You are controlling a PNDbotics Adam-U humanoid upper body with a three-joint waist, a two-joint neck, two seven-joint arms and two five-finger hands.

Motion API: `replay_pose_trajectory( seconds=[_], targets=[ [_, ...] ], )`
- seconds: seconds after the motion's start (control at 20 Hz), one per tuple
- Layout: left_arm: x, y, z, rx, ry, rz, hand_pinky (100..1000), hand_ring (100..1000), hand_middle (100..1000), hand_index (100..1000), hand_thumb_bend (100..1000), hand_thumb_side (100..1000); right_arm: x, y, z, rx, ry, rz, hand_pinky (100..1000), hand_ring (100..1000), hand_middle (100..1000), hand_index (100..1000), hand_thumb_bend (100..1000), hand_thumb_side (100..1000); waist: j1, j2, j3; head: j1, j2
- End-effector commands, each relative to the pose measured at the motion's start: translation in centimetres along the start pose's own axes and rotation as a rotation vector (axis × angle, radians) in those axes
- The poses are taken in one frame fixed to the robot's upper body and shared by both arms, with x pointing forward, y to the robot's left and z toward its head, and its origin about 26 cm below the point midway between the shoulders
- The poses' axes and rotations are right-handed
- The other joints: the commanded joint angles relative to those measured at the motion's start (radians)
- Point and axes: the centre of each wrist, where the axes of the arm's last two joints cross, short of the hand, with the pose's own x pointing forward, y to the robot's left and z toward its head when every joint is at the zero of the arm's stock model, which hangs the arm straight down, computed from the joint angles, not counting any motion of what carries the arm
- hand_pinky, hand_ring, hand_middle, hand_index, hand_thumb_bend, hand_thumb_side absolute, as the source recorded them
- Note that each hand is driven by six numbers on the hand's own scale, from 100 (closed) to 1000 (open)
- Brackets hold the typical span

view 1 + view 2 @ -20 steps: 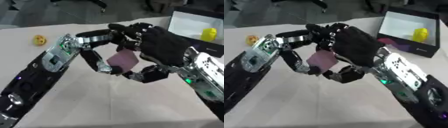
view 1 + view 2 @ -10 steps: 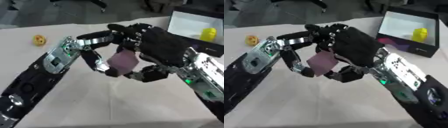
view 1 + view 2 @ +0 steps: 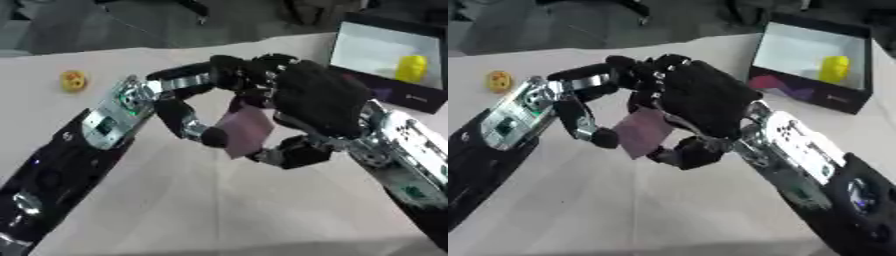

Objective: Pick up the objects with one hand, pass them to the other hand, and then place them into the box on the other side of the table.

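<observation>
With both the left robot hand [image 3: 188, 112] and right robot hand [image 3: 319, 107] pinching the pink block [image 3: 247, 129], release left only once right grips, then carry to the box [image 3: 815, 65]

Probably an office or lab: a cloth-covered table [image 3: 175, 200], grey floor [image 3: 131, 25] and chair base [image 3: 636, 10].

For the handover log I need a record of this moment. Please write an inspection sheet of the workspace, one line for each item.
Surface: pale table, bare in front.
Job's things: pinkish block held in the air between both hands; open box at far right, a yellow object inside.
Clutter: small yellow object at far left on the table.
Hands: left hand and right hand both curled round the pinkish piece.
Cables: nothing seen.
Surroundings: dark floor beyond the table.
</observation>
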Motion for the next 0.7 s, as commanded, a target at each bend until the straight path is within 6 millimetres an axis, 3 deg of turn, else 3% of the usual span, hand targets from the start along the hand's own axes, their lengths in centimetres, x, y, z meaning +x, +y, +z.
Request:
replay_pose_trajectory(
  seconds=[0.05, 0.3, 0.4, 0.55, 0.7],
  targets=[
    [-0.6, 4.2, 4.5, -0.008, 0.005, -0.088, 726, 642, 655, 777, 601, 712, -0.5, -0.5, 0.3, -0.006, 0.002, 0.036, 804, 796, 1000, 334, 403, 253, -0.006, -0.013, 0.000, -0.019, -0.002],
    [-1.6, 7.3, 12.0, 0.316, 0.219, -0.085, 728, 656, 664, 781, 518, 678, -2.0, -0.8, 1.5, -0.021, 0.054, 0.083, 805, 793, 1000, 335, 395, 262, -0.008, -0.014, -0.009, -0.059, -0.002],
    [-1.0, 8.1, 14.9, 0.441, 0.285, -0.135, 725, 655, 661, 779, 498, 648, -3.2, -0.8, 3.1, -0.014, 0.134, 0.093, 775, 781, 1000, 332, 417, 253, -0.008, -0.014, -0.012, -0.079, -0.002],
    [0.6, 8.8, 20.1, 0.617, 0.373, -0.202, 706, 631, 638, 762, 394, 588, -5.4, -0.5, 6.8, 0.013, 0.353, 0.093, 737, 763, 1000, 334, 441, 244, -0.005, -0.011, -0.007, -0.121, -0.002],
    [1.9, 8.8, 21.9, 0.704, 0.405, -0.212, 705, 628, 635, 759, 379, 581, -6.3, -0.5, 8.6, 0.022, 0.485, 0.093, 730, 759, 1000, 334, 446, 243, -0.003, -0.010, -0.001, -0.141, -0.002]
  ],
)
